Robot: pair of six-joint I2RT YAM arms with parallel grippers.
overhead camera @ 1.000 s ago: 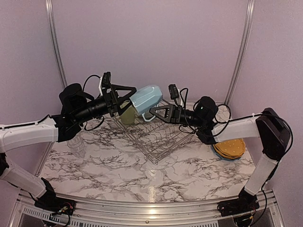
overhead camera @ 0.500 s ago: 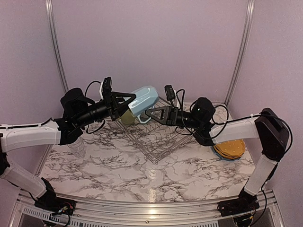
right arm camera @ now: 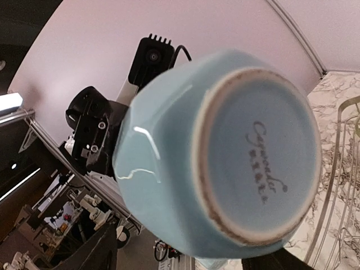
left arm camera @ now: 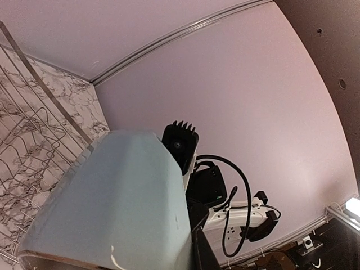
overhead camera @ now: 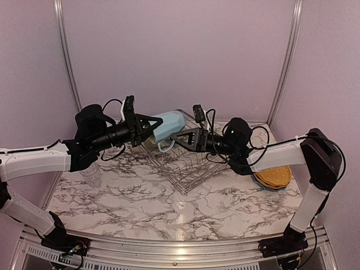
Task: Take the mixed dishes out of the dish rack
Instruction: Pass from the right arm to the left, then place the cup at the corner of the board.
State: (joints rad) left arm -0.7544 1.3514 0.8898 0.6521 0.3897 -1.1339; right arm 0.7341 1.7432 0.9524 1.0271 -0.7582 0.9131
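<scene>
Marble-patterned table (overhead camera: 140, 205): dish rack (overhead camera: 188, 167) is set mid-back; stacked plates (overhead camera: 273, 176) by the right edge; clear glass (overhead camera: 91, 175) by the left edge.

Only text: cursive brand stamp on mug (right arm camera: 256, 152) base, rt wrist view, just off centre toward 4 o'clock. Starts approx "Cap…", rest unclear. Tiny chars beside it, illegible. Nothing else readable.

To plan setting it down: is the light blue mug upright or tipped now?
Tipped on its side. The light blue mug lies sideways in the left gripper; its base faces the right wrist camera.
</scene>
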